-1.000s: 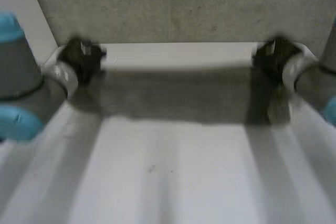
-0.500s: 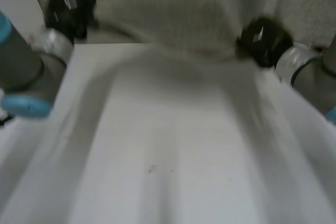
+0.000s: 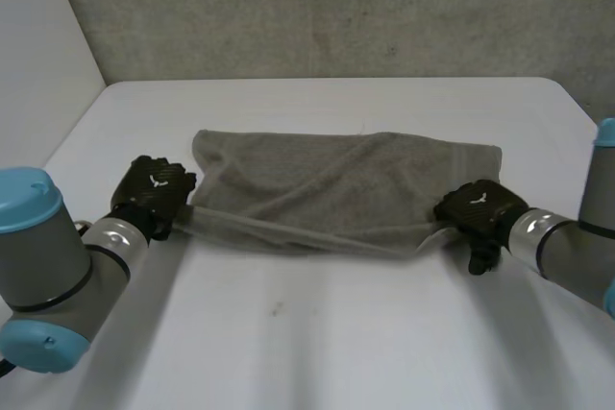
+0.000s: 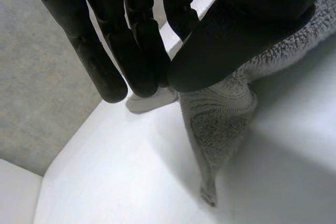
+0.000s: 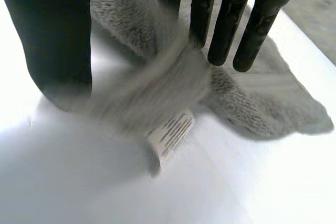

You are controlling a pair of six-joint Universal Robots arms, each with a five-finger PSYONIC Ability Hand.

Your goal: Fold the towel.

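A grey towel (image 3: 336, 184) lies across the white table (image 3: 317, 333), spread out with its near edge lifted off the surface. My left hand (image 3: 152, 194) is at the towel's near left corner. In the left wrist view its thumb (image 4: 236, 40) presses against the fingers, with the towel's corner (image 4: 220, 129) hanging out below that pinch. My right hand (image 3: 476, 210) is at the near right corner. In the right wrist view its fingers (image 5: 226, 24) are straight and apart from the thumb. The towel's corner (image 5: 157, 85) with a white label (image 5: 170, 129) drops between them.
A grey wall (image 3: 336, 7) stands behind the table's far edge. A white side panel (image 3: 38, 55) is at the back left. Bare tabletop lies between the towel and the near edge, flanked by my two forearms.
Both hands came down from high up, and the towel now lies spread out on the table. The right hand's fingers have opened and its corner is falling free.
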